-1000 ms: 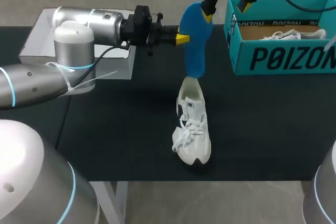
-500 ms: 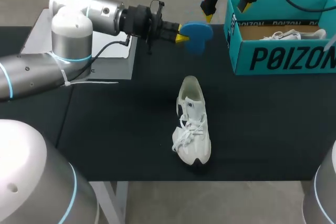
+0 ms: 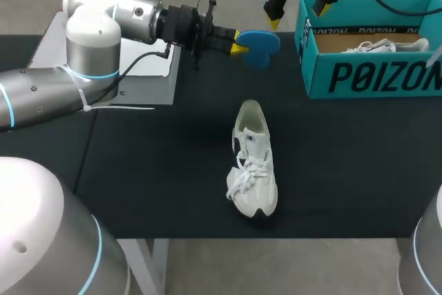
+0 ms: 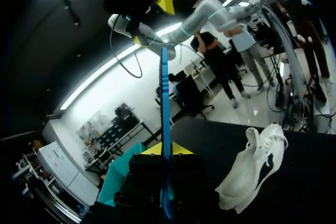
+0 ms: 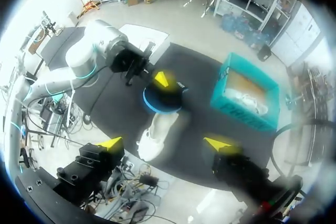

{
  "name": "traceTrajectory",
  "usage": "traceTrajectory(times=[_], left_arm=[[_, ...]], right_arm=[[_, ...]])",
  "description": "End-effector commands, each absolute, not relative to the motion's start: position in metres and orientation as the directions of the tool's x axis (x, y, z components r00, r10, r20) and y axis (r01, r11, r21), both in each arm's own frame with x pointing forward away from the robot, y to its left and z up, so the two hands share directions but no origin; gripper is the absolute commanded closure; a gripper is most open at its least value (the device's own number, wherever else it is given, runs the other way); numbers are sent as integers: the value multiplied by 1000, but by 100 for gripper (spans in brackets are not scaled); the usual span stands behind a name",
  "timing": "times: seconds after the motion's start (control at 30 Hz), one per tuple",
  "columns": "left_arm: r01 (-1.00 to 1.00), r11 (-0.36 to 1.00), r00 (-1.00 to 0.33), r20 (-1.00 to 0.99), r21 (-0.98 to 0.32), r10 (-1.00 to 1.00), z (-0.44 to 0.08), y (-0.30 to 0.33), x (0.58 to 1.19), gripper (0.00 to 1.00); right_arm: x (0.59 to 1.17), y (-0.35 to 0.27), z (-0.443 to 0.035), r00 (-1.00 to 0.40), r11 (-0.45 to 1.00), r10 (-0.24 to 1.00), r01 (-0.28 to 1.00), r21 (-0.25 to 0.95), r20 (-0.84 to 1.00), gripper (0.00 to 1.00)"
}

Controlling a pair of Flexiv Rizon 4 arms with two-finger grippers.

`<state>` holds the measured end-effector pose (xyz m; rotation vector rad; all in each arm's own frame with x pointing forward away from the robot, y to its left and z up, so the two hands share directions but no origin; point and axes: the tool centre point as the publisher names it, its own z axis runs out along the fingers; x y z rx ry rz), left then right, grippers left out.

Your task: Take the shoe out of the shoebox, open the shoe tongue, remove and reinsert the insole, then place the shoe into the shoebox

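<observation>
Pinches blue insole in left claw, up off tabletop, prob. to refit into white shoe lying outside shoebox; holds right claw wide open, empty, out of way.

The black desk carries three things. A white shoe rests upright on its sole below the left end effector and on the robot's side of it, well apart, with its toe toward the robot. An open teal shoebox stands beneath the right end effector and reaches off to that end effector's right. A pale grey closed box stands behind the left end effector, under its arm.
</observation>
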<state>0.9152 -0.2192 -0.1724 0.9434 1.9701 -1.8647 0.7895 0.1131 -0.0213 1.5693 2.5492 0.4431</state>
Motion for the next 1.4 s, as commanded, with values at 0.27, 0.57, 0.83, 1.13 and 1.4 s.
traceTrajectory(times=[0.27, 0.57, 0.83, 1.13, 1.4], left_arm=[[616, -37, -752, -602, -787, 269, -172, -220, 915, 100], [949, -203, -197, -956, -242, 216, -168, -225, 902, 100], [971, -238, 58, -983, 16, 172, -178, -218, 887, 100], [971, -204, 153, -977, 121, 146, -197, -216, 884, 100], [969, -167, 204, -971, 182, 126, -207, -212, 891, 100]], right_arm=[[790, 113, -22, -457, 421, 888, 854, 305, 56, 0], [790, 113, -22, -457, 421, 888, 854, 305, 56, 0], [790, 113, -22, -457, 421, 888, 854, 305, 56, 0], [790, 113, -22, -457, 421, 888, 854, 305, 56, 0], [790, 113, -22, -457, 421, 888, 854, 305, 56, 0]])
